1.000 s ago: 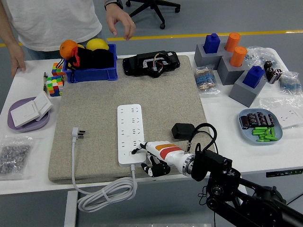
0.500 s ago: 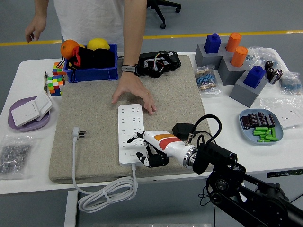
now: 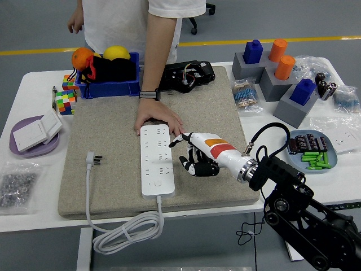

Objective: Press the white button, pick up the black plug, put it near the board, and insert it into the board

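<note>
Nearest the camera, the white cable (image 3: 121, 234) loops off the front edge of the worktop (image 3: 34, 217) and runs up to the white plug (image 3: 92, 160) lying loose on the grey mat (image 3: 107, 186).

The white button (image 3: 157, 183) sits at the near end of the white board (image 3: 156, 161), a long power strip lying lengthways on the mat. It's just a small round dot and easy to miss. I'd guess that press is already done. The right hand (image 3: 196, 155) is beside the strip's right edge, further up than the button, with the index finger stuck out towards the sockets and the other fingers curled under, holding nothing. Next, I reckon the hand needs to go on to the black plug, opening to grasp it.

The left hand isn't in view.

Can't spot the black plug from here. If it's on the mat, the right arm is probably covering it, so that needs finding before the pickup.

Further back, a person's hand (image 3: 157, 121) rests flat on the mat against the far end of the strip, which should keep it from skating during the insertion. Behind that are the blue bin (image 3: 107, 87) with fruit and the black device (image 3: 186, 74) at the mat's far edge.
</note>
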